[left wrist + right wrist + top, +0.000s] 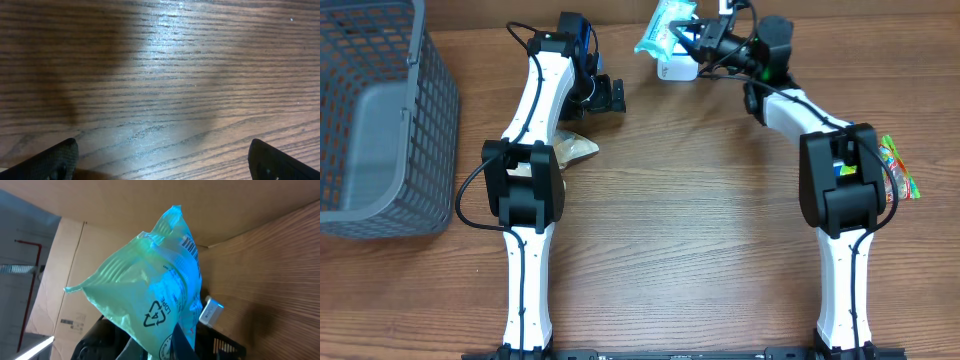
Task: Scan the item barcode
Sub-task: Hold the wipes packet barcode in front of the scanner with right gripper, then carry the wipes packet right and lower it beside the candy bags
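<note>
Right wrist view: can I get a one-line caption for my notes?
Right jaws shut on a green bag, held above the wooden table with its barcode showing, a white device beyond.

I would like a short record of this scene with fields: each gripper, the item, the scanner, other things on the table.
left gripper: open, over bare wood, holding nothing
right gripper: shut on the teal bag, held up
barcode: printed near the bag's top edge
white scanner: on the table, just below the bag in the overhead view
others: gray basket far left; brown packet; colourful packet
</note>
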Robot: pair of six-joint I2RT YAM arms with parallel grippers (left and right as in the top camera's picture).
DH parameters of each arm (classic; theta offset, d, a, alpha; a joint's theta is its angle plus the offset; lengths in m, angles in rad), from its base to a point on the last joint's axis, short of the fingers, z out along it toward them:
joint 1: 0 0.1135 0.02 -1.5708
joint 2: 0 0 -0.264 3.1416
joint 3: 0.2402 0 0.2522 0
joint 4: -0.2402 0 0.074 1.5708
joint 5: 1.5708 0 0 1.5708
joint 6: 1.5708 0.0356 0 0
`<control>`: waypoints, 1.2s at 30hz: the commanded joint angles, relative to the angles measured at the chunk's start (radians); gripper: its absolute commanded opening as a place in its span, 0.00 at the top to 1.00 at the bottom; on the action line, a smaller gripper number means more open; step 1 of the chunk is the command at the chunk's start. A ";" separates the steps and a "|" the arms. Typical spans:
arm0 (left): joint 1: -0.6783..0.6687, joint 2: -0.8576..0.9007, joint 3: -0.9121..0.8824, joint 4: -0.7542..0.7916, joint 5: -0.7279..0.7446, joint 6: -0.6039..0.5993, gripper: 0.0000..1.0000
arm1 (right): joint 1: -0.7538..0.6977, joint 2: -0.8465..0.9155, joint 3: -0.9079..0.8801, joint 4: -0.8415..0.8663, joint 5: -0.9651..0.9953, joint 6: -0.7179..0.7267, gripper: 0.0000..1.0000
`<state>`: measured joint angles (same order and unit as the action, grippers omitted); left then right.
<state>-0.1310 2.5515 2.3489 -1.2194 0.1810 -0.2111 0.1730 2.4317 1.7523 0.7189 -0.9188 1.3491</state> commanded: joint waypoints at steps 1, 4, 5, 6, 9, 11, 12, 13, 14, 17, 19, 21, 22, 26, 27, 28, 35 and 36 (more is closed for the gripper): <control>-0.004 0.006 0.007 0.001 -0.006 -0.006 0.00 | -0.033 -0.032 0.037 0.013 -0.138 -0.056 0.96; -0.004 0.006 0.007 0.001 -0.006 -0.006 0.00 | -0.040 -0.032 0.037 -0.025 -0.226 -0.114 0.96; -0.004 0.006 0.007 0.001 -0.006 -0.006 0.00 | -0.040 -0.033 0.037 -0.040 -0.251 -0.137 0.96; -0.005 0.006 0.007 0.001 -0.006 -0.006 0.00 | -0.040 -0.034 0.037 -0.060 -0.266 -0.159 0.96; -0.005 0.006 0.007 0.001 -0.006 -0.006 0.00 | -0.040 -0.037 0.037 -0.165 -0.277 -0.254 0.96; -0.005 0.006 0.007 0.001 -0.006 -0.006 0.00 | -0.040 -0.041 0.037 -0.270 -0.261 -0.341 0.96; -0.005 0.006 0.007 0.001 -0.006 -0.006 0.00 | -0.040 -0.046 0.037 -0.336 -0.244 -0.398 0.96; -0.005 0.006 0.007 0.001 -0.006 -0.006 0.00 | -0.040 -0.054 0.037 -0.414 -0.221 -0.461 0.96; -0.005 0.006 0.007 0.001 -0.006 -0.006 0.00 | -0.040 -0.065 0.037 -0.497 -0.194 -0.530 0.96; -0.005 0.006 0.007 0.001 -0.006 -0.006 0.00 | -0.040 -0.139 0.037 -0.771 -0.085 -0.759 0.96; -0.005 0.006 0.007 0.001 -0.006 -0.006 0.00 | -0.040 -0.201 0.037 -0.896 -0.025 -0.865 0.96; -0.005 0.006 0.007 0.001 -0.006 -0.006 0.00 | -0.041 -0.270 0.037 -1.001 0.025 -0.949 0.96; -0.005 0.006 0.007 0.001 -0.006 -0.006 0.00 | -0.041 -0.309 0.037 -1.056 0.055 -0.986 0.96; -0.005 0.006 0.007 0.001 -0.006 -0.006 0.00 | -0.040 -0.548 0.037 -1.399 0.319 -1.172 0.96; -0.005 0.006 0.007 0.001 -0.006 -0.006 0.00 | -0.040 -0.573 0.037 -1.442 0.370 -1.181 0.96; -0.005 0.006 0.007 0.001 -0.006 -0.006 0.00 | -0.040 -0.597 0.037 -1.490 0.433 -1.191 0.96; -0.005 0.006 0.007 0.001 -0.006 -0.006 0.00 | -0.040 -0.645 0.028 -1.852 0.812 -1.194 0.96; -0.005 0.006 0.007 0.001 -0.006 -0.006 0.00 | -0.040 -0.643 0.017 -1.886 0.846 -1.194 0.96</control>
<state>-0.1310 2.5515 2.3489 -1.2186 0.1818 -0.2111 0.1333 1.7512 1.7947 -1.1179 -0.3023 0.1883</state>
